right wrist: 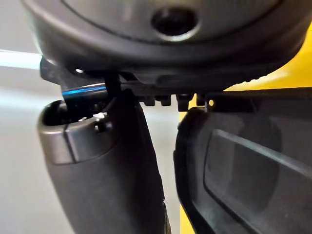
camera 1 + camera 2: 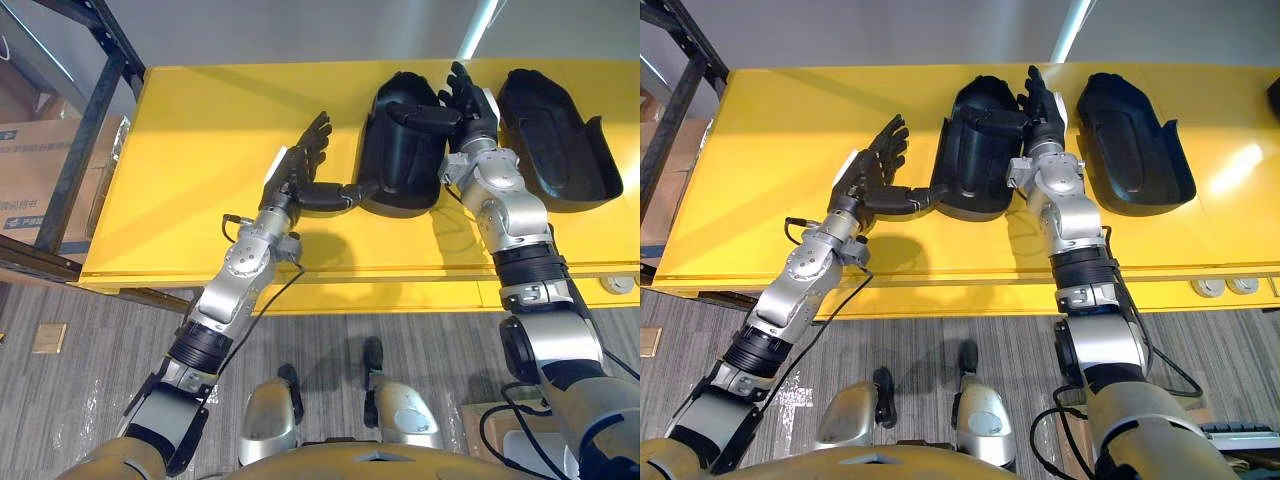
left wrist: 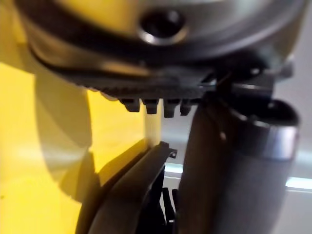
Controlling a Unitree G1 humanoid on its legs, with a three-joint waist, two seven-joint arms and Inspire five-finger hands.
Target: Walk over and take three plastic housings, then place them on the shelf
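While left hand (image 2: 300, 165), right hand (image 2: 470, 108) flank housing (image 2: 400, 165)

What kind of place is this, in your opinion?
Probably a workshop or storeroom: a yellow worktable carries black plastic housings, and beside it stand a dark metal rack and cardboard boxes.

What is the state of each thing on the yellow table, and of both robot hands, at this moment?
left housing, lying on the table between both robot hands, touched by their thumbs.
right housing, lying apart, hollow side up, untouched.
left robot hand, open, fingers straight, thumb against the left housing's edge.
right robot hand, open, fingers straight, thumb laid across the left housing.
yellow table, carrying both housings.
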